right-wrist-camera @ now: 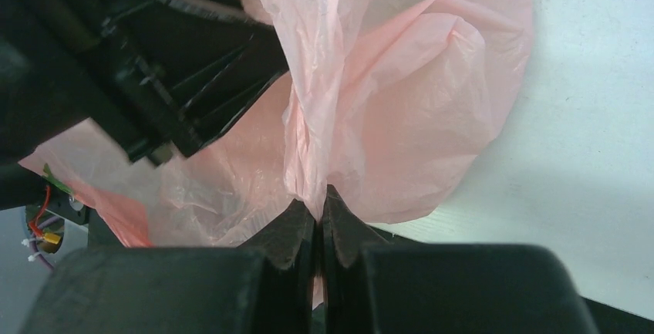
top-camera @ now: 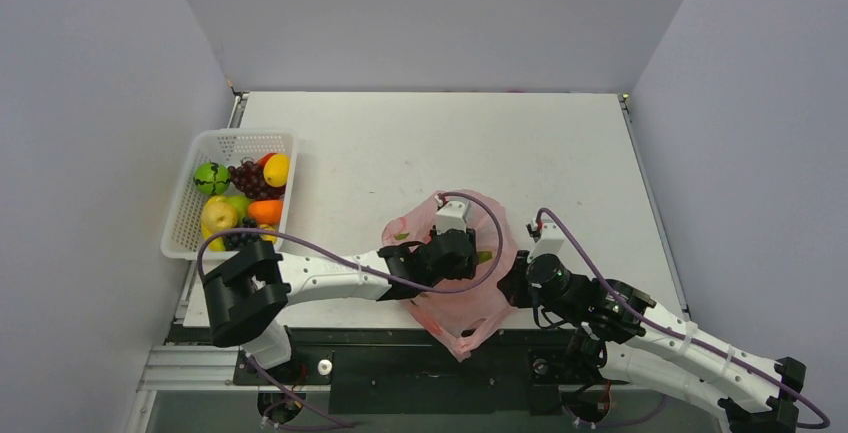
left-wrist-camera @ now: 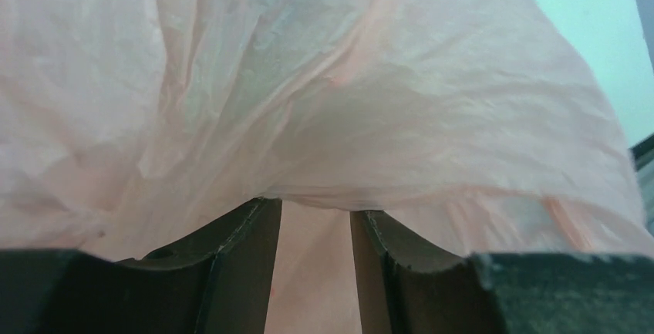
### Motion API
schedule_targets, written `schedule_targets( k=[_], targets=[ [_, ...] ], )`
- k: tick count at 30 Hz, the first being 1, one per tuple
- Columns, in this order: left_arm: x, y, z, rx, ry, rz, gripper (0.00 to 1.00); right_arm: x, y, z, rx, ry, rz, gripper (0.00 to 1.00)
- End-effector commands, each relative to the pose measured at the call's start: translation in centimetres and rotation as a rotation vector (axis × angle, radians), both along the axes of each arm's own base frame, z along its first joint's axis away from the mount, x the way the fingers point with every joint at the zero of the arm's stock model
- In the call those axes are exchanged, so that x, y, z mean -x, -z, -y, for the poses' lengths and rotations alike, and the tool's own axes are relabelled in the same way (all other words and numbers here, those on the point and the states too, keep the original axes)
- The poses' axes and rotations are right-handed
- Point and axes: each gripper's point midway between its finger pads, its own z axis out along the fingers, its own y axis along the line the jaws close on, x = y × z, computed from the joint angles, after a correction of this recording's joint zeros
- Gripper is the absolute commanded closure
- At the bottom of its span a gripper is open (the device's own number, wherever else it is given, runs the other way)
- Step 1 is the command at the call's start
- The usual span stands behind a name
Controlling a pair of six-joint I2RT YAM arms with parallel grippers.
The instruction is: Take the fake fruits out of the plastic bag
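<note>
The bag [top-camera: 462, 318] lies at the surface's [top-camera: 400, 143] 6 o'clock edge, with its lower end hanging over. The right tool [right-wrist-camera: 318, 203], at the bag's 3 o'clock, is clenched on a fold of film. The left tool [left-wrist-camera: 316, 214] reaches in from 9 o'clock. Film drapes its tips and fills the gap between its fingers, so I cannot tell whether it grasps anything. Fruits [top-camera: 245, 198] fill the basket [top-camera: 245, 141] at the surface's 9 o'clock.

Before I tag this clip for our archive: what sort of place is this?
Probably a robot lab cell: white table boxed by plain grey walls, two arms bolted at its near edge.
</note>
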Motion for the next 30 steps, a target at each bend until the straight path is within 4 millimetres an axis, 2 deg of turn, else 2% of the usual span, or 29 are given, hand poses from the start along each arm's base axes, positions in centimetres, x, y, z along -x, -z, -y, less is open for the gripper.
schedule_targets(
  k=[1,5,12,19,22,24,26,29,30],
  targets=[
    [-2.7,-0.9,1.3,0.082,-0.081,-0.024,0.63,-0.8,-0.9,-0.5,-0.018,0.007,0.047,1.00],
    [-4.2,-0.2,1.4,0.016,-0.119,0.018,0.50,-0.8,-0.8,-0.4,-0.013,0.007,0.049,1.00],
    [-5.7,3.7,0.2,-0.183,-0.167,0.043,0.31,-0.9,-0.5,-0.3,0.000,0.008,0.051,1.00],
    [-6.4,7.7,-0.5,-0.333,-0.178,0.045,0.23,-0.9,-0.1,-0.3,0.016,0.007,0.048,1.00],
    [-6.1,8.9,-0.2,-0.351,-0.150,0.017,0.26,-0.9,0.0,-0.3,0.021,0.004,0.045,1.00],
    [-5.8,9.2,0.0,-0.345,-0.127,0.003,0.31,-1.0,0.0,-0.3,0.023,0.004,0.045,1.00],
    [-5.5,9.1,0.3,-0.328,-0.100,0.000,0.38,-1.0,0.1,-0.3,0.024,0.005,0.045,1.00],
    [-5.1,7.8,0.8,-0.292,-0.050,0.014,0.55,-1.0,0.0,-0.4,0.021,0.005,0.046,1.00],
    [-4.9,7.5,1.1,-0.280,-0.024,0.008,0.57,-1.1,0.0,-0.4,0.020,0.006,0.047,1.00]
  ],
)
